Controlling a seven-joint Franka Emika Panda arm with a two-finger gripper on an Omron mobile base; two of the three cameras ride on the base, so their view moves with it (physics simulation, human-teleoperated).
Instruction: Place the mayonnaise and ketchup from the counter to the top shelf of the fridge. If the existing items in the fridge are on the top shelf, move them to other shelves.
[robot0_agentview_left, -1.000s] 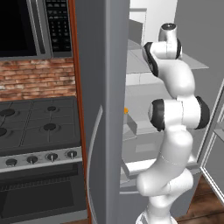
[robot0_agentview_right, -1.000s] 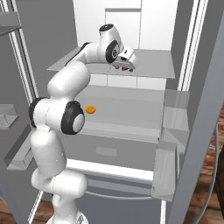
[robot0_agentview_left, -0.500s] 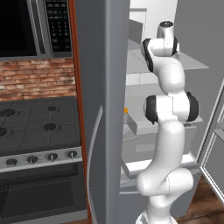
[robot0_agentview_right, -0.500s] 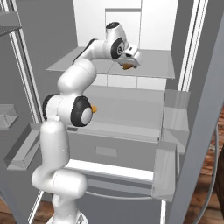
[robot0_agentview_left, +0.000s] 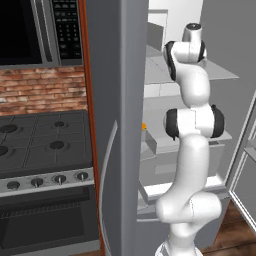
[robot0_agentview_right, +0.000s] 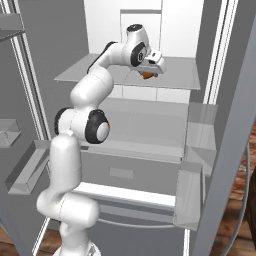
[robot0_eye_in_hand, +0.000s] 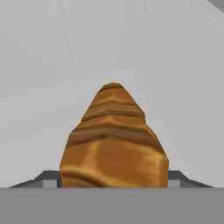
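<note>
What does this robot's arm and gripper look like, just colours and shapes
The arm is glossy white, built of rounded tubular links with dark, nearly black bands at the joints. The gripper has a boxy white hand, and in the hand view its two small finger tips look dark grey. I can't make out any cables or markings.

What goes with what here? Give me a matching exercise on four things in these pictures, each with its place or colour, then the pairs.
Things:
1. bread roll
2. stove
3. microwave
4. floor

Descriptions:
A. grey with black burners, left of the fridge
B. reddish-brown wood boards
C. orange-brown, between the tips of the gripper
D. black, above the brick wall

Pairs: 1-C, 2-A, 3-D, 4-B
</note>
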